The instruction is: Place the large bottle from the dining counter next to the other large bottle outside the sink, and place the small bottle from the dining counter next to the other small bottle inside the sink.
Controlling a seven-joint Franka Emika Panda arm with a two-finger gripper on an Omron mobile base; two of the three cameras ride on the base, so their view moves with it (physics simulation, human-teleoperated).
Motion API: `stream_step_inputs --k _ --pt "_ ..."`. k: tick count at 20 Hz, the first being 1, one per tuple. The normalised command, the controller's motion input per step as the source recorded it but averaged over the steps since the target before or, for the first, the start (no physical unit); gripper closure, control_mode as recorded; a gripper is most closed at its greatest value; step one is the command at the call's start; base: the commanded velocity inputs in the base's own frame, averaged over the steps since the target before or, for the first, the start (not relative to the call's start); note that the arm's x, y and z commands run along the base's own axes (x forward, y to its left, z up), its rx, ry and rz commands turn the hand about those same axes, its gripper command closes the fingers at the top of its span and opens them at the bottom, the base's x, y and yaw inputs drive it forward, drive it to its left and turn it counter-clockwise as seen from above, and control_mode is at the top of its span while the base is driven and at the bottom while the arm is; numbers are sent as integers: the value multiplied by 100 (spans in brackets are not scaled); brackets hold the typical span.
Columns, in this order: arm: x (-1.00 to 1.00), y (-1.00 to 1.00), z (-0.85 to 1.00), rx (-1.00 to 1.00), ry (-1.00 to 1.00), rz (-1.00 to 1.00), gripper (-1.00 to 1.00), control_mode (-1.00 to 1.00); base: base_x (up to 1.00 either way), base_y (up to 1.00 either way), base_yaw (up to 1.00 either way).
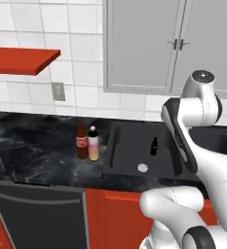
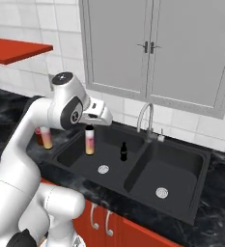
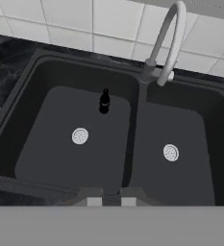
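The gripper [image 3: 111, 202] has its jaws drawn narrow, the two tips close together at the bottom of the hand view. In the right base view a pink-and-yellow small bottle [image 2: 89, 140] with a dark cap hangs upright directly under the hand. I judge that the jaws are clamped on its top, though the contact itself is hidden.

The bottle is above the left basin [image 3: 46, 158] of the sink, near that basin's front left part. Beyond it, past the left drain [image 3: 80, 136], the dark small bottle [image 3: 104, 101] stands upright toward the basin's back wall. From the gripper that bottle lies straight ahead and lower, just left of the divider. The coming move is likely forward and down, keeping the carried bottle vertical and beside the dark one, not touching it.

Further left, on the counter [image 1: 32, 146] outside the sink, the red-labelled large bottle [image 1: 82, 141] and the white-capped large bottle [image 1: 93, 144] stand just beside each other.
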Motion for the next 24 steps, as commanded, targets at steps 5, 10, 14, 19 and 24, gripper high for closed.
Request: stream_step_inputs --k 5,10,14,19,24 --pt "0 0 0 0 0 0 100 100 46 48 -28" --pt "0 0 0 0 0 0 100 100 36 53 -27" --pt "0 0 0 0 0 0 100 100 15 65 -24" --pt "0 0 0 0 0 0 100 100 32 21 -21" --pt "0 0 0 0 0 0 100 100 38 -22 -11"
